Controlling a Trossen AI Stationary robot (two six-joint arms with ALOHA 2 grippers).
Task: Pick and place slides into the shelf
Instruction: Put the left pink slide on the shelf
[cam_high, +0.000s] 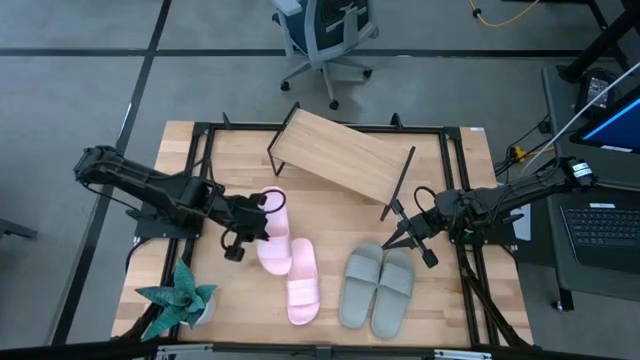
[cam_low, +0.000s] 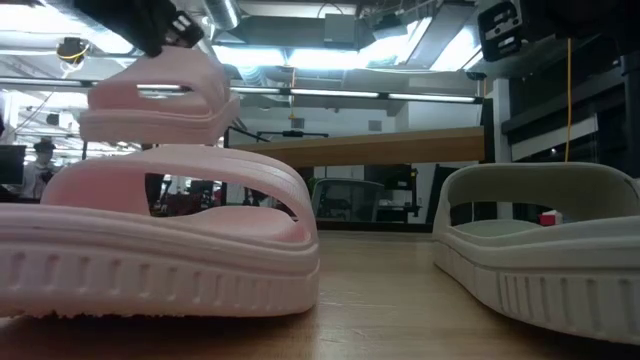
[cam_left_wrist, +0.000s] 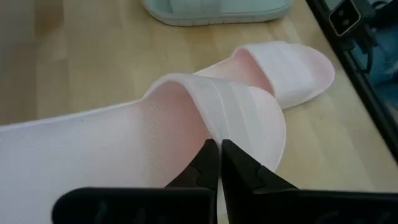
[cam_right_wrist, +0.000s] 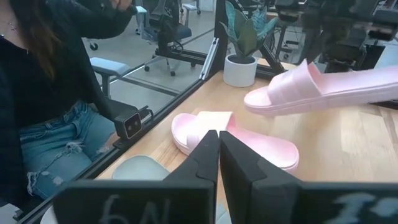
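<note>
One pale pink slide (cam_high: 275, 238) is up in my left gripper (cam_high: 262, 214), which is shut on it; the low view shows the same slide (cam_low: 155, 95) off the table. The other pink slide (cam_high: 303, 283) lies sole-down on the tabletop beside it. The grey-green pair (cam_high: 378, 288) lies side by side to the right. My right gripper (cam_high: 410, 236) hovers shut over the far end of the grey-green pair and touches nothing. The shelf (cam_high: 340, 160), a slanted light wood board on a black frame, stands at the far side with nothing on it. My left gripper pinches the pink slide's strap at one side of its arch (cam_left_wrist: 214, 134), one finger (cam_left_wrist: 202, 165) inside the foot opening and the other (cam_left_wrist: 239, 165) outside. The fingers come slanting down from the table's left. The slide hangs lifted clear, roughly level.
A potted plant (cam_high: 180, 298) stands at the near left corner. A black metal frame (cam_high: 455, 180) runs around the tabletop. A person in jeans (cam_right_wrist: 50, 124) sits beyond the table's near edge. An office chair (cam_high: 325, 40) stands beyond the far edge.
</note>
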